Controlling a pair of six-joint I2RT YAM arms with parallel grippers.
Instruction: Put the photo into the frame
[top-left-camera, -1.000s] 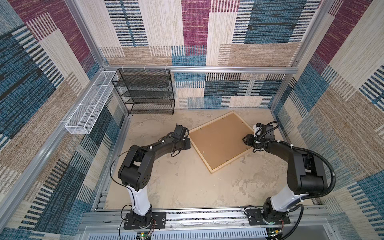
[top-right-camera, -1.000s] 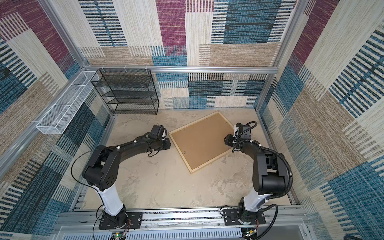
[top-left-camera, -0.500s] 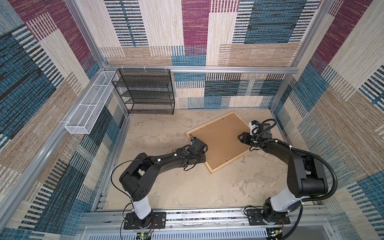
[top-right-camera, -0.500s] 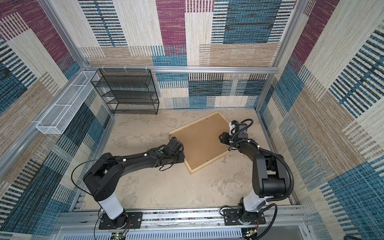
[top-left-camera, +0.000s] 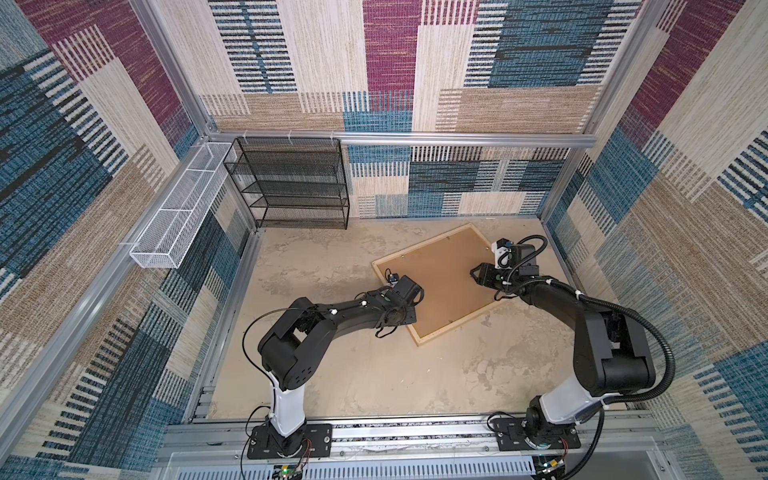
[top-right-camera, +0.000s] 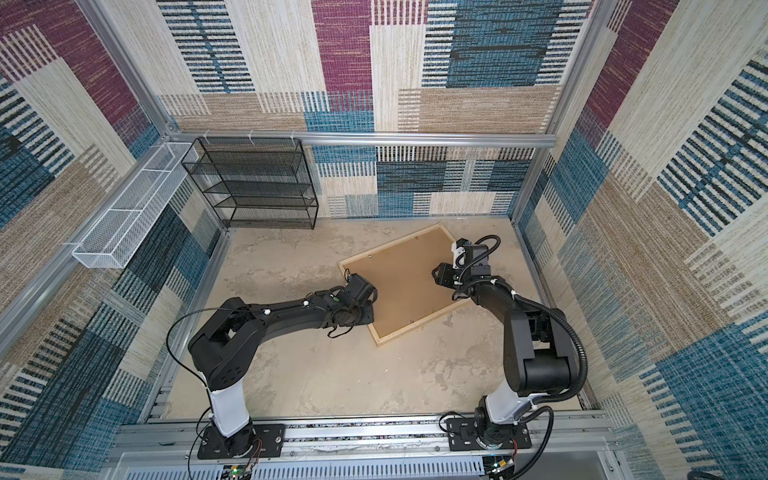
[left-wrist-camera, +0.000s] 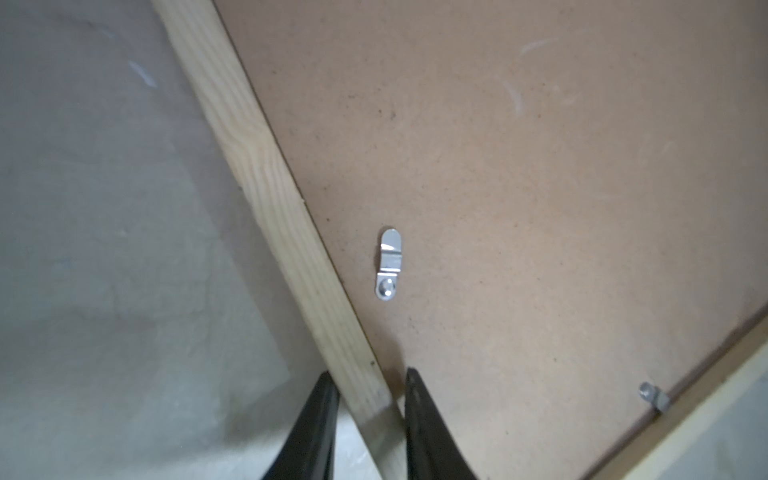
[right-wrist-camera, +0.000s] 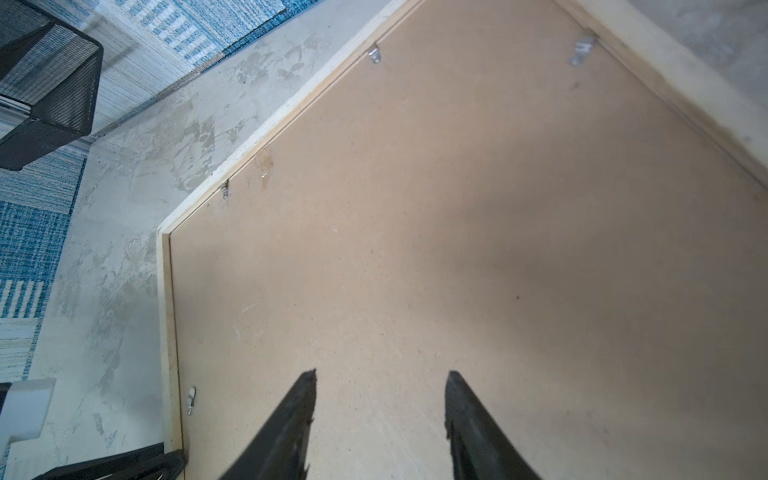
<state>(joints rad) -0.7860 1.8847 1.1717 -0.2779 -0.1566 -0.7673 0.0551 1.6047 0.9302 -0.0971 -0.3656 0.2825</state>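
- Frame (left-wrist-camera: 266, 166), rectangular pale wood, lies brown fibreboard backing (left-wrist-camera: 498, 166) up.
- Left claw (left-wrist-camera: 368, 372) straddles its rail; I cannot tell if clenched.
- My right claw (right-wrist-camera: 381, 371): released, over backing.

The place is a robotics lab test cell: aluminium profiles (top-left-camera: 415, 139) are framing a booth, and patterned carpet panels (top-left-camera: 519, 45) are lining its walls. The left arm (top-left-camera: 332, 320) and right arm (top-left-camera: 582, 316) are standing bolted to a slotted rail (top-left-camera: 415, 434) along the floor's front edge. A black mesh shelf (top-left-camera: 291, 187) and a white wire basket (top-left-camera: 178, 216) are sitting against the profiles at the back left corner.
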